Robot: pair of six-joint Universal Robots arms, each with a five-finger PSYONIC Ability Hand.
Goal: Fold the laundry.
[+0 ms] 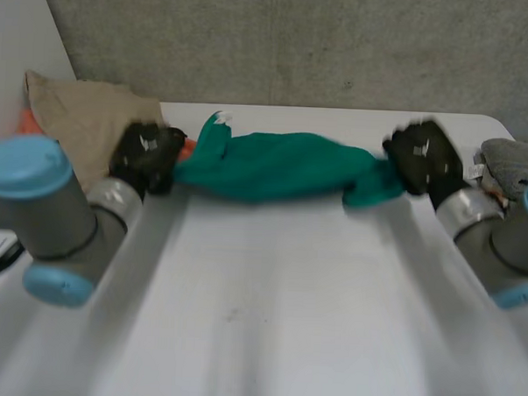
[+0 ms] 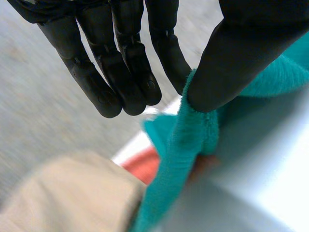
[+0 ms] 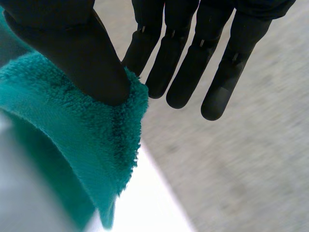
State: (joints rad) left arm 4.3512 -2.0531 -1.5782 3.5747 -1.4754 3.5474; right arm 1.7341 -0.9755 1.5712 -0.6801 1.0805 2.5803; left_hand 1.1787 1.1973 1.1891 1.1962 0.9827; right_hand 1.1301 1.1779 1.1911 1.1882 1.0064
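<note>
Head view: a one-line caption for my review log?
Left hand and right hand pinch opposite ends of a green towel stretched across the white table's far side.

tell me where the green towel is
Head view: the green towel stretches between the left hand and right hand near the far edge of the table.

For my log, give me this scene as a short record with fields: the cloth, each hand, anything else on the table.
Cloth: teal fleece towel, bunched into a long band
Where: far side of white table
Left hand: pinches one end
Right hand: pinches other end
Nearby: beige cloth by left hand, grey cloth by right hand
</note>
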